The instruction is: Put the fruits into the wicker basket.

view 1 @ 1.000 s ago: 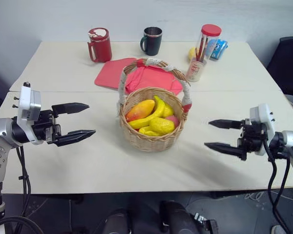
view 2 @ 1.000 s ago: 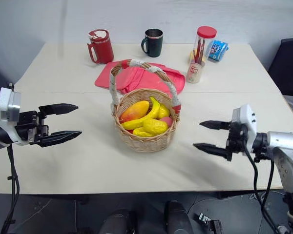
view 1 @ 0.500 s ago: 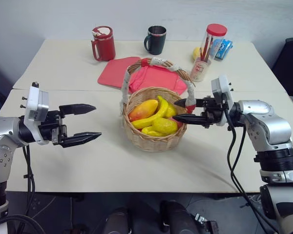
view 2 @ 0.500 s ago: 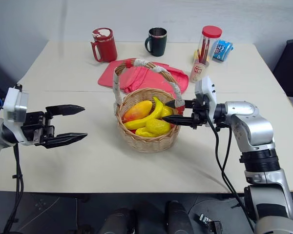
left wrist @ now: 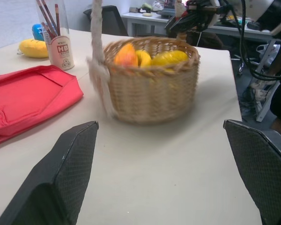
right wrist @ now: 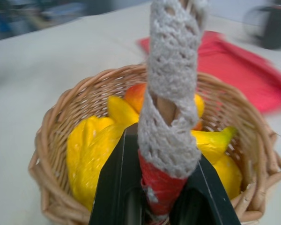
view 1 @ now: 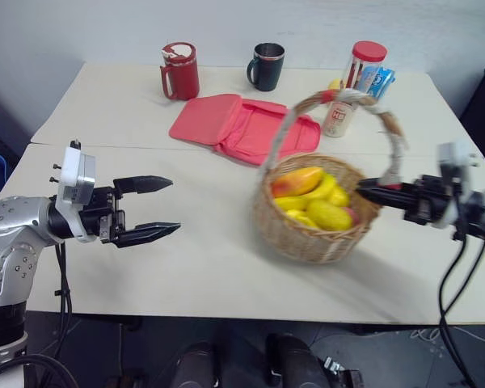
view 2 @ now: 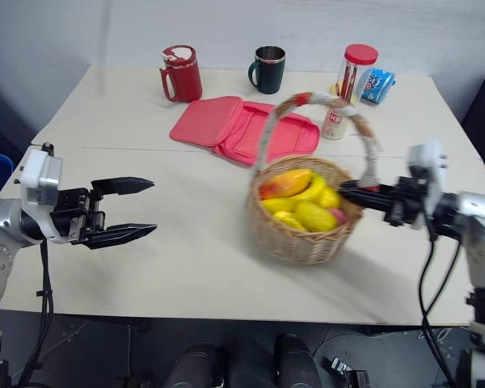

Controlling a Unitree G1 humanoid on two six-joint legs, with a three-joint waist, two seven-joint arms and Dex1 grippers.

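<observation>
Having just clamped onto the handle base, the right gripper is carrying the fruit-filled wicker basket rightward just above the surface, suggesting loading is done, while the left gripper is hanging released.

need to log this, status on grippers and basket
Left gripper open, empty. Right gripper shut on wicker basket handle base. Fruits inside. Nothing blocking.

Bare tabletop lies between left gripper and wicker basket — behind it, a red pouch and mugs crowd the surface.
</observation>
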